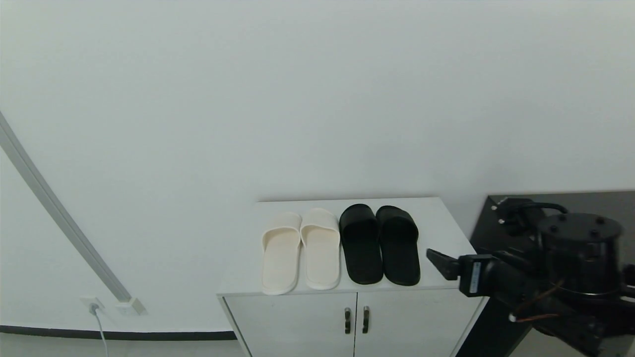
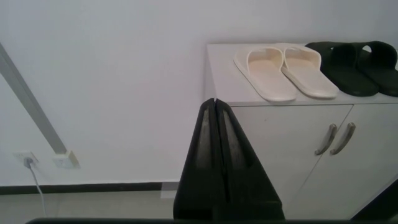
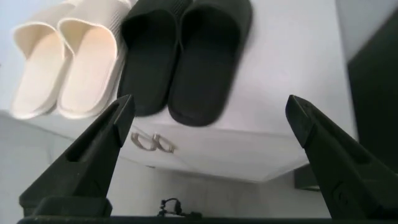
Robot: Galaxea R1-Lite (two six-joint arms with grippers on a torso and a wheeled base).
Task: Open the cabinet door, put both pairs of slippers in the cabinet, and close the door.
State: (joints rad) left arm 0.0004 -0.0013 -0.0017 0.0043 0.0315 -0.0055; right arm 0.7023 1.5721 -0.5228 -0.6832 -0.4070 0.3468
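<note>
- Sitting side by side on the white cabinet (image 1: 446, 233) top are the cream slippers (image 1: 301, 250) and the black slippers (image 1: 379, 244). The cream pair is on the robot's left, the two pairs touch, and all the toes point toward the wall (image 1: 317, 99).
- Both cabinet doors (image 1: 292, 322) are closed, with two dark handles (image 1: 356, 320) just beside each other at the middle seam.
- The right gripper (image 1: 439, 263) hangs near the cabinet's right front corner, fingers spread wide and holding nothing.
- The left gripper (image 2: 215, 102) faces the cabinet's left front corner from farther off, fingers pressed together with nothing between them.
- The wall is plain white, with a grey conduit (image 1: 54, 208) slanting down it to a socket (image 1: 92, 303) with a cable (image 1: 101, 332) plugged in.
- A dark skirting (image 1: 119, 334) runs along the floor.
- A black surface (image 1: 615, 201) stands to the right of the cabinet.
- The right arm carries a white label (image 1: 475, 274); its print is too small to read.
</note>
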